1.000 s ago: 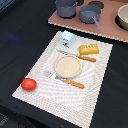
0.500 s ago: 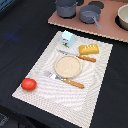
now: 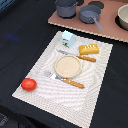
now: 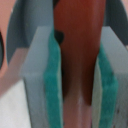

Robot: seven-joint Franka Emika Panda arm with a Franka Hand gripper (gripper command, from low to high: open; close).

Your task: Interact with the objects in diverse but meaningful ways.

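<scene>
Two green pads (image 4: 52,85) clamped on a brown sausage stick (image 4: 77,55), wrist-view only.

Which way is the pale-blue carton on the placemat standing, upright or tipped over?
Upright. In the exterior view the pale-blue carton stands on its base near the placemat's far edge, its peaked top pointing up.

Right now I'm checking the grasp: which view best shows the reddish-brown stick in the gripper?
The wrist view: the reddish-brown stick fills the frame, squeezed between the green pads. The exterior view shows neither the stick nor the gripper.
</scene>
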